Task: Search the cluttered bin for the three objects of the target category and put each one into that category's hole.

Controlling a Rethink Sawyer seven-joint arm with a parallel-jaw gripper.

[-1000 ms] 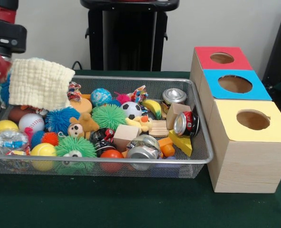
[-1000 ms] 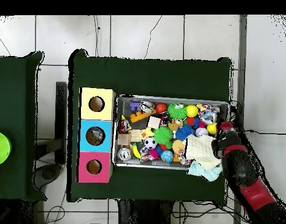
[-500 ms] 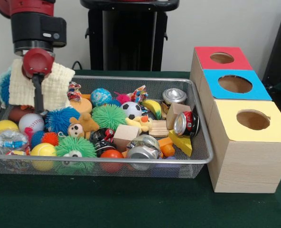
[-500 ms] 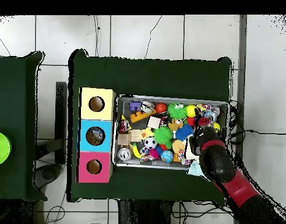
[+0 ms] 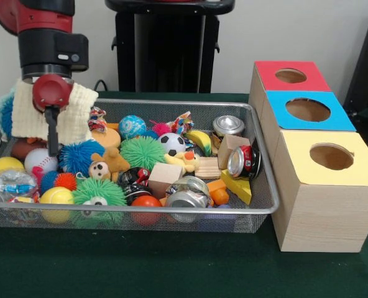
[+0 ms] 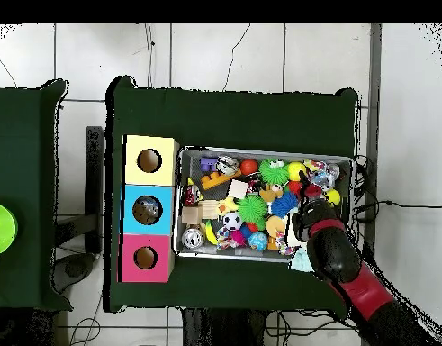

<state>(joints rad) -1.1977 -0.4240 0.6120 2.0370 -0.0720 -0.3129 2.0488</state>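
While the bin [image 5: 258, 155] at frame centre looks full, no drop is visible | holes [image 5: 331, 156] at right | gripper [image 5: 52, 146] upper left above the balls [image 5: 41, 160], before a cloth [image 5: 78, 115]; grip state: cannot tell | sorting seems barely begun.

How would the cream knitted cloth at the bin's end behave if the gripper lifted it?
The knitted cloth drapes over the toys, so it would probably hang limp. It looks light. Its open weave might snag on the spiky blue ball beside it.
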